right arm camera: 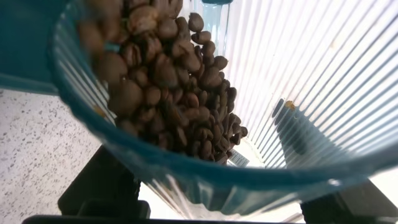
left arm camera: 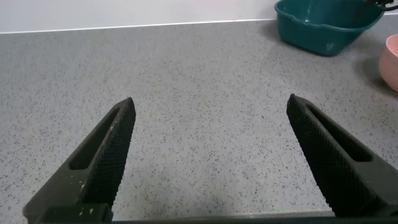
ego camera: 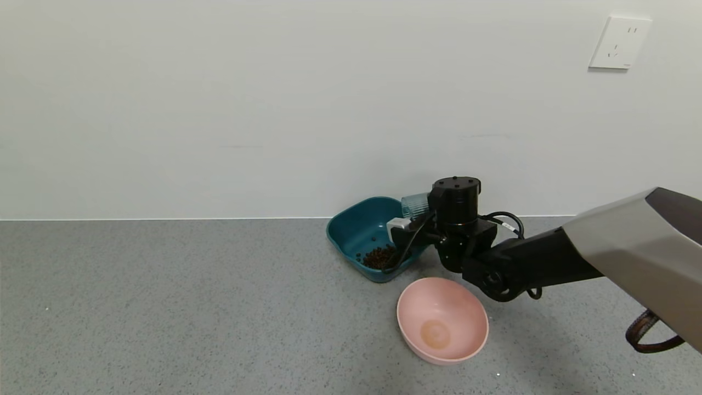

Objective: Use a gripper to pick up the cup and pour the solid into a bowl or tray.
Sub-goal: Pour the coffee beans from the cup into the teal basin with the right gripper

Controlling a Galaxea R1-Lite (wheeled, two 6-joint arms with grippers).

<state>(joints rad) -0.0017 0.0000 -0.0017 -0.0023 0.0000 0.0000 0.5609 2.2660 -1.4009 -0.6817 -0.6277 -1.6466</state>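
Note:
My right gripper [ego camera: 412,226] is shut on the ribbed translucent cup [ego camera: 415,206] and holds it tipped on its side over the right edge of the dark teal bowl [ego camera: 356,227]. A small heap of dark brown pellets [ego camera: 378,256] lies in the bowl's near corner. In the right wrist view the cup [right arm camera: 298,93] fills the picture, and a mass of brown pellets [right arm camera: 168,81] lies against its lower wall near the rim. My left gripper [left arm camera: 211,162] is open and empty over bare counter, out of the head view.
A round pink bowl [ego camera: 442,319], empty, stands just in front of the teal bowl and under my right arm. The wall runs close behind the teal bowl. The grey speckled counter [ego camera: 164,307] stretches to the left. The teal bowl also shows in the left wrist view [left arm camera: 323,28].

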